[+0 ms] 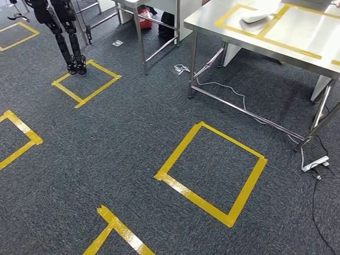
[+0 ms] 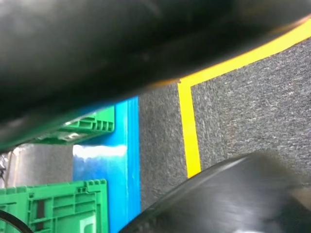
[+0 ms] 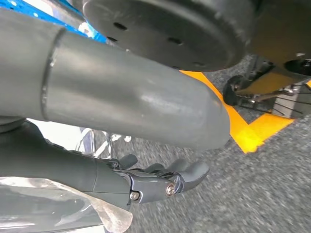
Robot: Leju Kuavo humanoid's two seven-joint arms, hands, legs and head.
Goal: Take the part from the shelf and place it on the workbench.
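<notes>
In the right wrist view my right hand (image 3: 139,141) hangs over the carpet. A thick grey tube (image 3: 128,97) lies above the dark fingers (image 3: 165,182). Between them sits nothing, and the hand is empty; clear wrap covers the wrist. The steel workbench (image 1: 240,45), marked with yellow tape, stands ahead at the upper right of the head view. A white object (image 1: 254,17) lies on its top.
Yellow tape squares (image 1: 212,170) mark the grey carpet. Cables and a power strip (image 1: 315,163) lie by the workbench legs. Another robot's legs (image 1: 70,42) stand at the far left. Green crates (image 2: 59,208) and a blue stand (image 2: 124,160) are behind me.
</notes>
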